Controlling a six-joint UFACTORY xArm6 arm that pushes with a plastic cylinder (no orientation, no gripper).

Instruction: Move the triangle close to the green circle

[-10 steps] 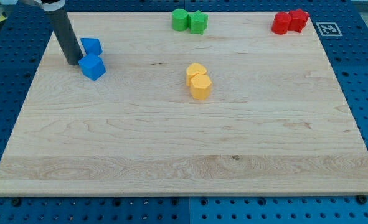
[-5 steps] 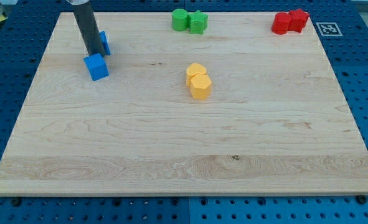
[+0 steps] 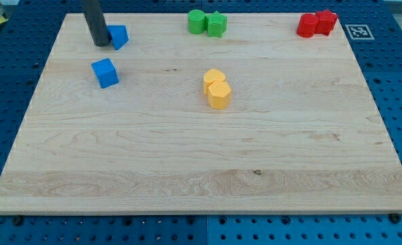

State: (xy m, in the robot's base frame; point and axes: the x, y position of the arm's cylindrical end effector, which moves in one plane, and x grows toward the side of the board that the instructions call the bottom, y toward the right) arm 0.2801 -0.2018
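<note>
Rod tip sits at the board's upper-left, touching the left face of the blue triangle. No jaws on this tool, just a plain rod, so nothing to spread or pinch; it pushes only.

Green circle lies at about 2 o'clock from the triangle, well apart, along the top edge. A green star-like block touches it on the right. Blue cube sits at 6 o'clock from the triangle, apart from it. Two yellow blocks are mid-board and two red blocks are at the far top right.

Risks, as I judge them: contact looks off-centre on a slanted face, so the triangle may spin off the rod. A push angled upward could run it off the top edge. Overshoot would knock the green pair.
</note>
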